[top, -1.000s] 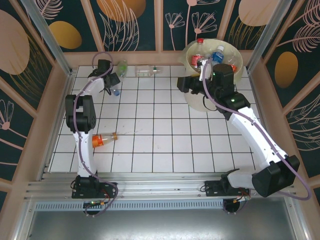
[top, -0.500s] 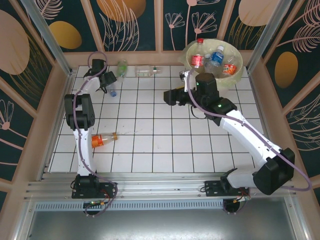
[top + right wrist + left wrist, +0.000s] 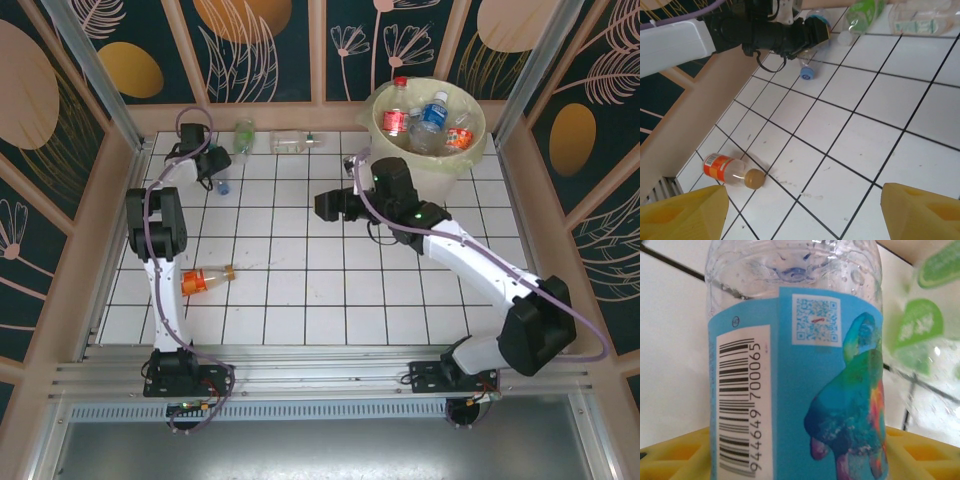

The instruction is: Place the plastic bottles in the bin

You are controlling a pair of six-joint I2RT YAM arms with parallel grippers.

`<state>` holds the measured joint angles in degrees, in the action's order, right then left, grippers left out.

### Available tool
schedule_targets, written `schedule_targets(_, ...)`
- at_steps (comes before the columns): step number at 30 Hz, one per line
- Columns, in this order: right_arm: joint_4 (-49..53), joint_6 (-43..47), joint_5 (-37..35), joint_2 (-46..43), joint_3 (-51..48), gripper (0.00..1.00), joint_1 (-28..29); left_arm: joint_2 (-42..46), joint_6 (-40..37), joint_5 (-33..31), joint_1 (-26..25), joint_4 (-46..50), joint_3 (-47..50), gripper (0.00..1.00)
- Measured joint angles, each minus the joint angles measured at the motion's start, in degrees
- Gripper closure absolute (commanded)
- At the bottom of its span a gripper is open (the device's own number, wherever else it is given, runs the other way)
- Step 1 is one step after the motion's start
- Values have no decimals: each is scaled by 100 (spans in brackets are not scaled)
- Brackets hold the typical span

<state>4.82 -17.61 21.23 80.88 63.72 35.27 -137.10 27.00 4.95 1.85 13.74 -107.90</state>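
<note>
The right gripper (image 3: 326, 206) has swung left, away from the bin (image 3: 455, 162), and now hangs over the middle of the white tiled counter (image 3: 300, 300). Its jaws are wide apart and empty. The left gripper (image 3: 213, 163) has barely shifted in the far left corner. Its jaws press against both sides of a blue-labelled bottle (image 3: 800, 390), which lies on the counter with its blue cap toward the near edge. Near it, along the back edge, lie a green-labelled bottle (image 3: 244, 135) and a clear bottle (image 3: 295, 142). An orange-labelled bottle (image 3: 203, 281) lies on the near left tiles, beside the left arm. Several dropped bottles (image 3: 432, 112) sit inside the bin at the far right corner.
</note>
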Motion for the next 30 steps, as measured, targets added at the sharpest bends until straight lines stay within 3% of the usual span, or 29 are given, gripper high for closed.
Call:
schedule_targets(8, -968, -680, 785, 933, -275, 12, 0, 1438, 1054, 1593, -11, -1523, 2306, 33)
schedule_targets(12, -1401, -970, 1156, 1397, -229, 12, 4, 2245, 1676, 2052, -103, -2243, 3123, 33)
schedule_targets(21, -1825, -1425, 1432, 2194, 459, 15, 138, 3110, 3001, 2363, -826, -3783, 4406, 32)
schedule_targets(30, -2017, -1698, 1488, 2664, 846, 28, 240, 3340, 4039, 2326, -1298, -4723, 4972, 32)
